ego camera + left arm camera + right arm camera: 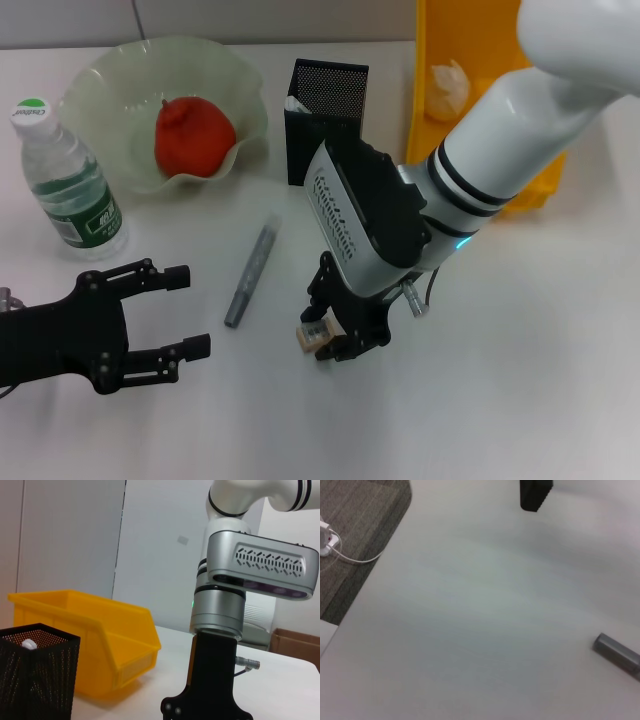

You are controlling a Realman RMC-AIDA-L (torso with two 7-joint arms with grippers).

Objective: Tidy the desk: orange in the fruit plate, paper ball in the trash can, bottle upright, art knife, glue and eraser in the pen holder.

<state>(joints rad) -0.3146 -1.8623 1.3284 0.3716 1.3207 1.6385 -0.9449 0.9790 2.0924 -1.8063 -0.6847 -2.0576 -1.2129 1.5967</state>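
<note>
Start at the left edge of the bench: the bottle already stands upright there, green cap up. Nearer the front edge, your left end effector hangs low w/ both fingers spread wide, holding nothing; it looks idle.

Behind it, toward the back-left corner, the fruit plate has the orange inside. So those 2 steps look done.

Mid-bench lies the art knife, a slim grey stick, long axis running front-to-back w/ a slight lean, well apart from both end effectors. Nothing touches it.

Next, the relation that counts: the right end effector points straight down at the bench, and the eraser sits between its fingers, which are still closing on it. You can't tell from here if the block has left the bench surface or is resting on it.

The pen holder stands straight back from that end effector, toward the back edge, w/ something white already inside (prob. the glue, can't confirm). My read: lift, carry back, drop thru the open top. Mind the mesh rim; the right end effector sits low in front of it, so you need height first.

Right of the holder, by the back-right corner, the trash can has the paper ball in it.
</note>
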